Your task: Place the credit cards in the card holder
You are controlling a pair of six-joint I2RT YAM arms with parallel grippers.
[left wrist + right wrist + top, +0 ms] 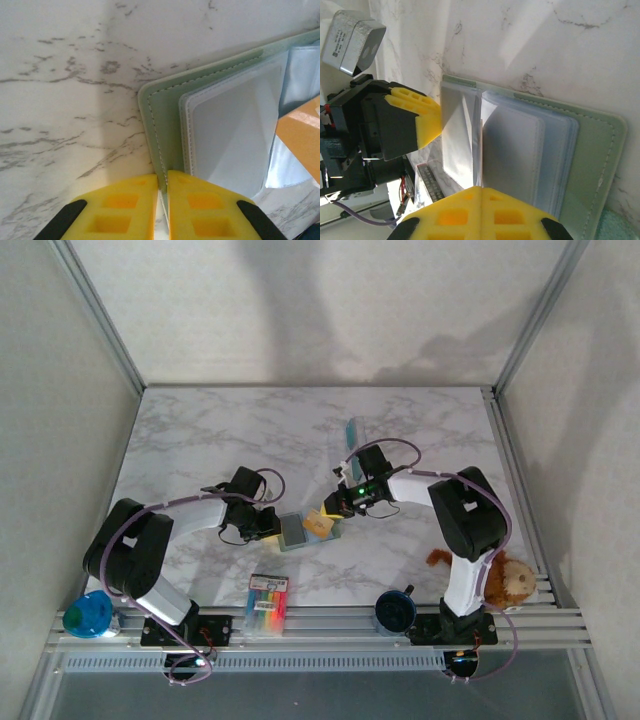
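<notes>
The grey-green card holder (293, 531) lies open on the marble table between both arms, its pale clear sleeves fanned up. My left gripper (163, 175) is shut on the left edge of the card holder (167, 115), pinching its stitched green cover. My right gripper (481, 189) is shut on the tan-gold card (481, 150), seen edge-on there and reaching in among the sleeves of the card holder (592, 150). That tan-gold card (320, 523) juts from my right gripper (335, 507) over the holder, and its corner (302, 135) lies against the sleeves. A teal-blue object (352, 432) lies farther back.
A pack of multicoloured markers (267, 603) lies near the front edge. A dark blue cup (395, 610) and a brown plush toy (500, 580) sit at the front right, and a blue object (88, 616) at the front left. Metal frame rails bound the table.
</notes>
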